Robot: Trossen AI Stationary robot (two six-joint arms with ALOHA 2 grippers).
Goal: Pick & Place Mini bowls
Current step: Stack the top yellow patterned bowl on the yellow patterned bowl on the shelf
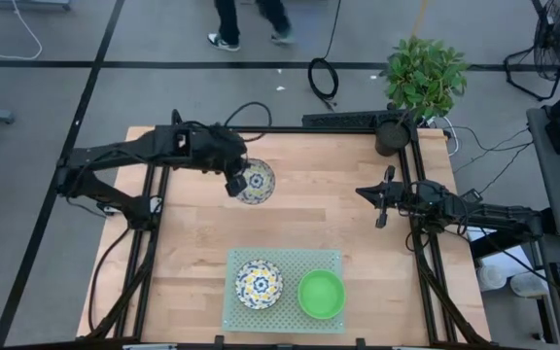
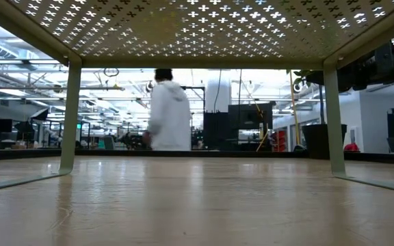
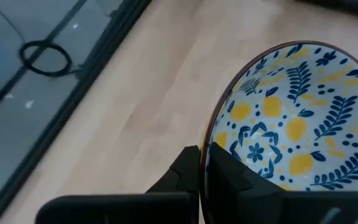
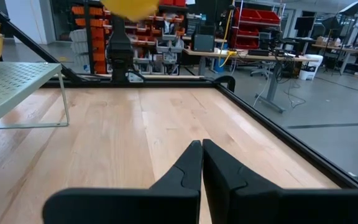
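Note:
My left gripper (image 1: pixel 237 183) is shut on a white bowl with a blue-and-yellow floral pattern (image 1: pixel 258 182), over the far middle of the table; the left wrist view shows the bowl's inside (image 3: pixel 297 118). A second floral bowl (image 1: pixel 259 283) and a plain green bowl (image 1: pixel 321 294) stand side by side on the pale-green perforated mat (image 1: pixel 285 258) at the near edge. Other bowls are out of view. My right gripper (image 1: pixel 381 206) waits shut above the table's right part, touching nothing (image 4: pixel 202 152). My left gripper pinches the floral bowl's rim (image 3: pixel 209 149) on the side toward the table's left, one finger (image 3: pixel 188 168) outside the wall and one finger (image 3: pixel 232 171) inside. The fingers come slanting down from the left. The bowl sits mouth up; in the right wrist view its yellow underside (image 4: pixel 129 6) is high above the table.
The mat is a raised stand on legs (image 2: pixel 69 116), seen from below in the low view. A potted plant (image 1: pixel 421 78) stands at the far right corner. A dark frame (image 1: pixel 348 129) edges the table. Bare wood (image 1: pixel 358 224) lies between the arms. A person (image 2: pixel 169 113) walks beyond the far edge.

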